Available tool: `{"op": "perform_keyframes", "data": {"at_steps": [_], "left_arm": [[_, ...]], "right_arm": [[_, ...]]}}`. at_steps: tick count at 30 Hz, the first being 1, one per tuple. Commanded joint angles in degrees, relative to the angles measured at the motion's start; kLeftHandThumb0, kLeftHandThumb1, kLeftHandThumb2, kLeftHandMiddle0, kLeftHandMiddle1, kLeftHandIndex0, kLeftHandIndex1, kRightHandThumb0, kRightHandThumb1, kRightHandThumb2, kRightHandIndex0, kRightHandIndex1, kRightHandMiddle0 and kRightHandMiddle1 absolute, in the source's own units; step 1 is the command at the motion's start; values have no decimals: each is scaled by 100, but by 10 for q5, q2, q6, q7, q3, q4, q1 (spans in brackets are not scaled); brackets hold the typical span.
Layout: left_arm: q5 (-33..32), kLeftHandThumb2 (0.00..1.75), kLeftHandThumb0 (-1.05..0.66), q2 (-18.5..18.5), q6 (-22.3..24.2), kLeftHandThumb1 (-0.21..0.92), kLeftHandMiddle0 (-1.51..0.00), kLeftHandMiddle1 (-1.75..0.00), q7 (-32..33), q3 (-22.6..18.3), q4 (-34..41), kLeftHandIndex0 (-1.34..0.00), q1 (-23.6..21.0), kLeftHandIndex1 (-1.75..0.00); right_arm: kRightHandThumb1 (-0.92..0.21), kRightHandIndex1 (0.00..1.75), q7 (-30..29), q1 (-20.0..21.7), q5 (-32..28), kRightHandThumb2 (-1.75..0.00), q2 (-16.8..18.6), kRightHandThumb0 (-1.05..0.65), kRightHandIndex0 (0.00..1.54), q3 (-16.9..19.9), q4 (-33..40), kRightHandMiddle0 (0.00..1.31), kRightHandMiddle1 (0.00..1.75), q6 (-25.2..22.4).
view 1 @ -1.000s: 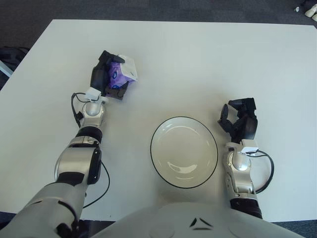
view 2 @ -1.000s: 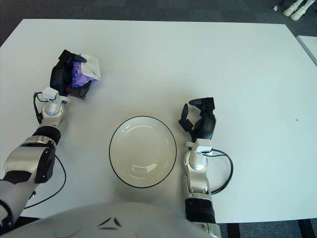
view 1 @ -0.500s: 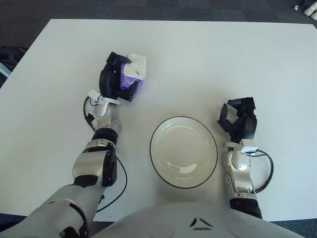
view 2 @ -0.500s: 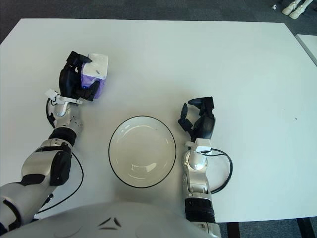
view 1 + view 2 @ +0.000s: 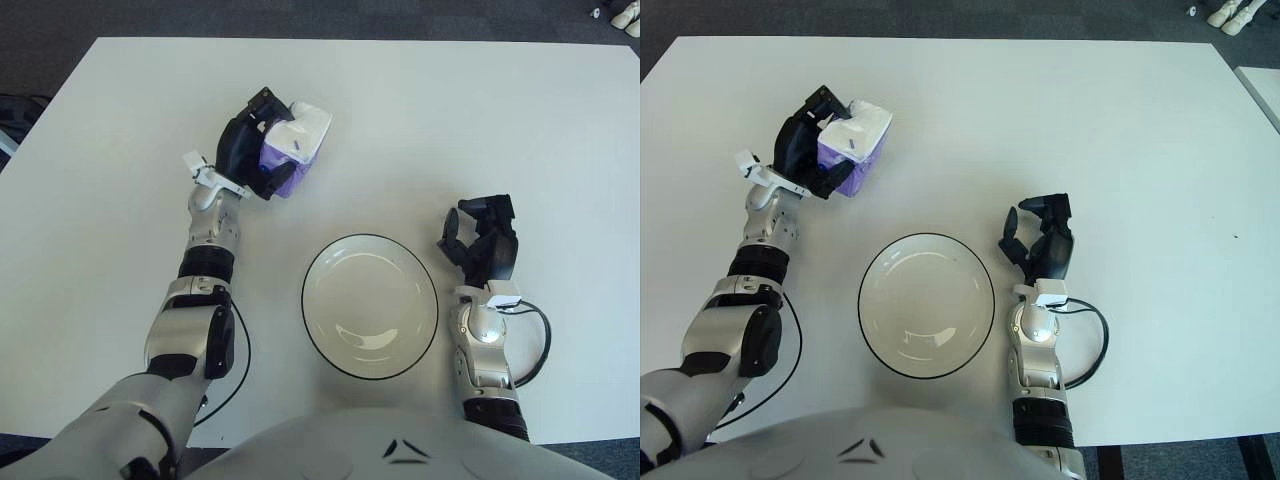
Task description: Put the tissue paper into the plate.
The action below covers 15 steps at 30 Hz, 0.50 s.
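Observation:
My left hand (image 5: pixel 262 150) is shut on a white and purple tissue pack (image 5: pixel 295 148) and holds it above the white table, up and to the left of the plate. The tissue pack also shows in the right eye view (image 5: pixel 855 150). The white plate with a dark rim (image 5: pixel 369 306) lies on the table in front of me, with nothing in it. My right hand (image 5: pixel 482 244) rests on the table just right of the plate, fingers relaxed and holding nothing.
The white table (image 5: pixel 420 120) spreads wide behind the plate. Dark carpet (image 5: pixel 300 15) lies beyond its far edge. A thin black cable (image 5: pixel 235 350) loops beside my left forearm, and another cable (image 5: pixel 540 345) beside my right wrist.
My left hand has lifted the tissue pack and carried it to the right, toward the plate. The right hand and the plate have not moved.

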<state>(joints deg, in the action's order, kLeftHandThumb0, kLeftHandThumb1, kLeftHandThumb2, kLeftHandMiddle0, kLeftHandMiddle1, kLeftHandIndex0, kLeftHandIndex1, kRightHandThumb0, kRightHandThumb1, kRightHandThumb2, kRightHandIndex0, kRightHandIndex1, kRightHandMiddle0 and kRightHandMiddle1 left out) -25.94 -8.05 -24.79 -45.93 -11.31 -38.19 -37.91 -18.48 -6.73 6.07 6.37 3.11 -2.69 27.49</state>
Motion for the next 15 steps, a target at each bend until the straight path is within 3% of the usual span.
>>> {"op": "perform_keyframes", "data": {"at_steps": [1, 11, 15], "left_arm": [[15, 175, 0, -18, -17, -12, -99, -158, -13, 6, 38, -71, 6, -175], [24, 175, 0, -22, 15, -10, -96, -162, -43, 59, 168, -70, 29, -175], [37, 175, 0, -16, -2, -10, -96, -162, -44, 81, 198, -70, 37, -175]], "right_arm": [[-67, 135, 4, -33, -5, -88, 5, -39, 60, 5, -56, 35, 175, -19], [-69, 134, 8, -37, -8, -85, 9, -38, 59, 4, -50, 33, 175, -11], [-68, 134, 7, -37, -6, -86, 9, -38, 59, 3, -49, 34, 175, -12]]}}
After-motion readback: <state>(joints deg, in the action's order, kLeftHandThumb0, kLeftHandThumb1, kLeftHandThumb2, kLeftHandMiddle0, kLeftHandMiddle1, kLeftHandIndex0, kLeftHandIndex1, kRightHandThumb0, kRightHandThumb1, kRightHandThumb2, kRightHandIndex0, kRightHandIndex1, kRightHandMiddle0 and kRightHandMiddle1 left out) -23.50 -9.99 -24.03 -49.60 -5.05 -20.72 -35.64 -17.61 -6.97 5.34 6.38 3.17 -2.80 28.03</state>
